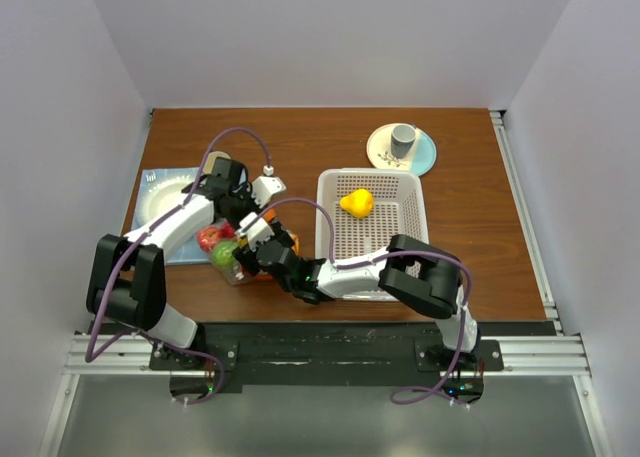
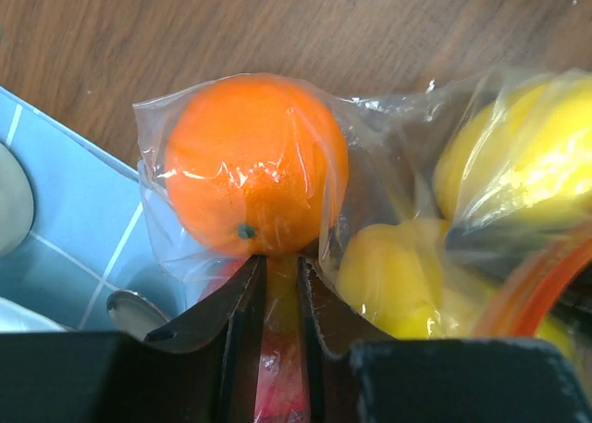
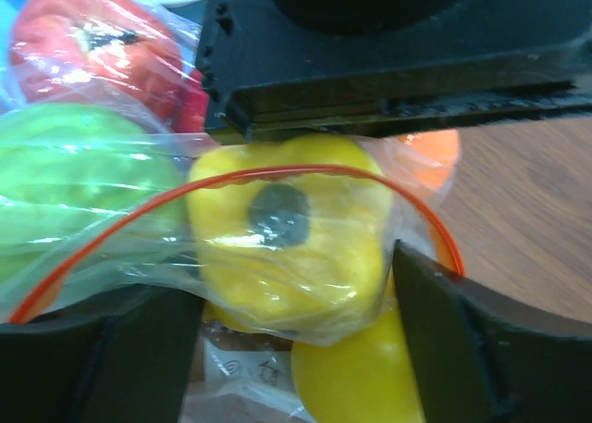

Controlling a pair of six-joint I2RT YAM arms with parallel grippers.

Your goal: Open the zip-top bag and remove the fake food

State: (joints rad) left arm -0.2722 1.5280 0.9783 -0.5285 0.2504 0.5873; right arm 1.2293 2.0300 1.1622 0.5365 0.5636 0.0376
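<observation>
Left gripper (image 2: 280, 266) has its two fingers very close together, and they pinch a fold of the zip-top bag (image 2: 388, 145) just under an orange ball (image 2: 250, 164). Right gripper (image 3: 289, 275) is wide. Its fingers sit on each side of a yellow pepper (image 3: 287, 229) at the mouth of the bag. I cannot tell if they squeeze it yet.

The bag lies on the brown table (image 1: 480, 227), just left of the white basket (image 1: 325, 217), and both arms meet over it. The orange-red zip strip (image 3: 305, 170) bends in a big curve over the pepper, so I think the bag is open now. That part looks done.

Taking the fake food (image 1: 225, 247) out looks only just begun. One yellow piece (image 1: 357, 203) lies alone in the basket, so I think it is already out. Most of the toys are in the bag: the orange ball, the yellow pepper, more yellow under it, a red one (image 3: 83, 43) and a green one (image 3: 74, 182). All of these need to come out. The pepper looks like the next one to go.

Far back on the table, a small grey cup (image 1: 403, 137) stands on a round plate (image 1: 425, 157). No toy food is with it.
</observation>
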